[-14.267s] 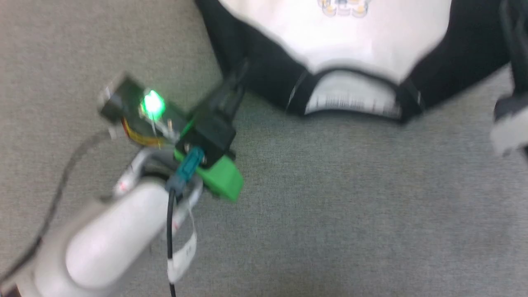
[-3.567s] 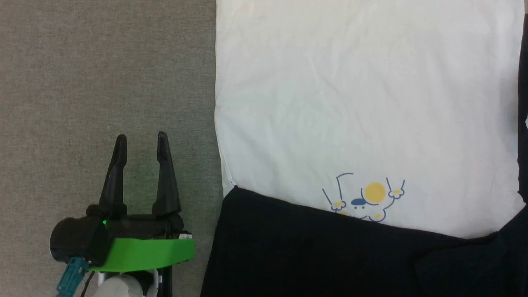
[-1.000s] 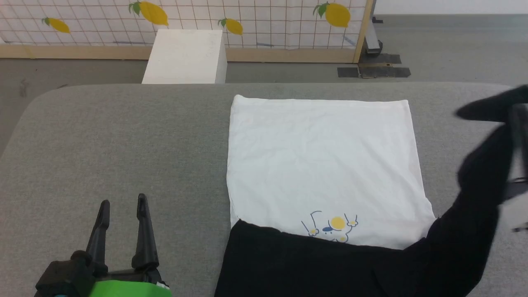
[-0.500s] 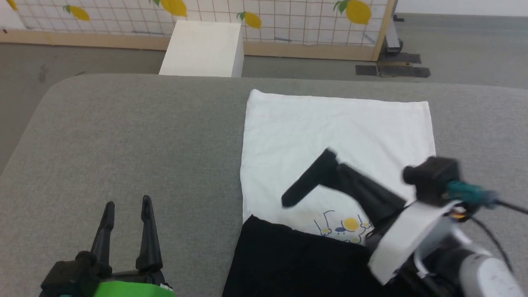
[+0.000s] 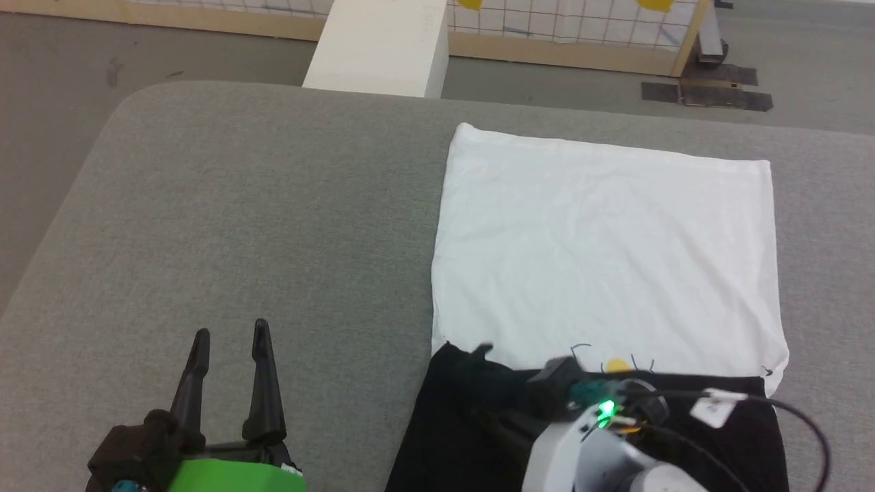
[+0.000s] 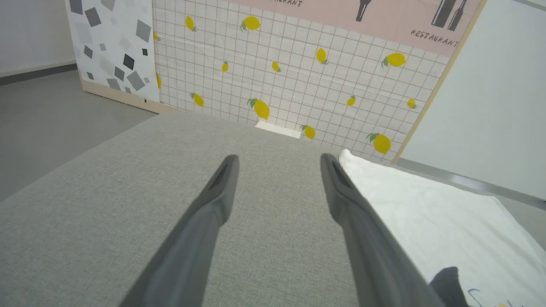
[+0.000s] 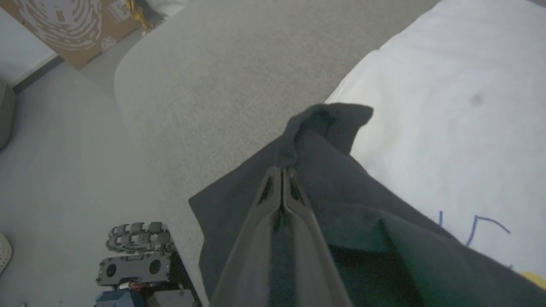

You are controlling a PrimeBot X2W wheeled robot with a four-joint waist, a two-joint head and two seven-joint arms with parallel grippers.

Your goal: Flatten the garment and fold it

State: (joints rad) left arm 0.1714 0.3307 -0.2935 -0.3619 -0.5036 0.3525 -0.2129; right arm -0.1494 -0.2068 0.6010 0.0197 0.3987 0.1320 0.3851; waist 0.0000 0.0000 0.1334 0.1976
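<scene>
The garment [image 5: 601,253] lies flat on the grey table, its white body spread toward the far edge. A black sleeve [image 5: 465,424] is folded across its near end, just below the yellow-and-blue print [image 5: 617,365]. My right gripper [image 7: 281,171] is shut on this sleeve's cloth, and the sleeve end [image 7: 330,119] pokes out past the fingertips near the shirt's left edge. Its wrist [image 5: 601,413] with a green light hangs over the black band. My left gripper [image 5: 230,331] stands open over bare table, left of the shirt, with nothing between its fingers [image 6: 341,200].
The grey padded table [image 5: 260,205] has free room left of the shirt. A white box [image 5: 383,48] stands on the floor beyond the far edge, before a lemon-patterned partition [image 6: 298,76]. The robot's base [image 7: 136,256] shows below the table's near edge.
My right gripper has swung from the right side across to the left, laying the black sleeve over the shirt's near end. The head camera has shifted. The left gripper has risen, moved aside and opened.
</scene>
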